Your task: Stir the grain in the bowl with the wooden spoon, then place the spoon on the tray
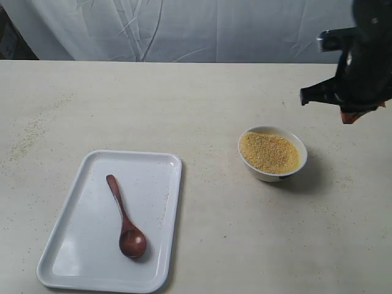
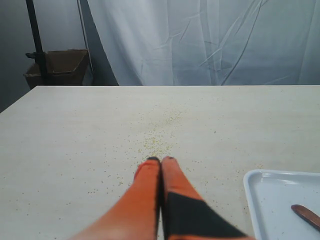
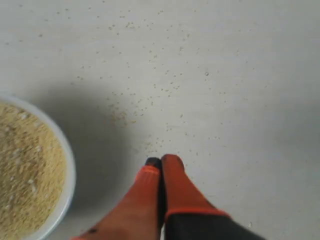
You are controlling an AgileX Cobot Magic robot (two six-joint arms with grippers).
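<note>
dark reddish-brown wooden spoon (image 1: 125,217) lies flat in the large white plastic tray (image 1: 153,177), ungripped. left tool (image 2: 161,160) and right tool (image 3: 161,161) pinched shut, empty (left parked, apparently); right moves beside small white bowl (image 1: 269,174) of yellow grain (image 1: 269,152).

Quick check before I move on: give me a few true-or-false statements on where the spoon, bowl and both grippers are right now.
1. The wooden spoon lies on the tray. True.
2. The bowl is empty. False: it is full of grain.
3. The right gripper holds the spoon. False: it is shut on nothing, above bare table beside the bowl.
4. The left gripper is shut. True.
5. The bowl stands on the tray. False: it stands on the table, apart from the tray.
</note>
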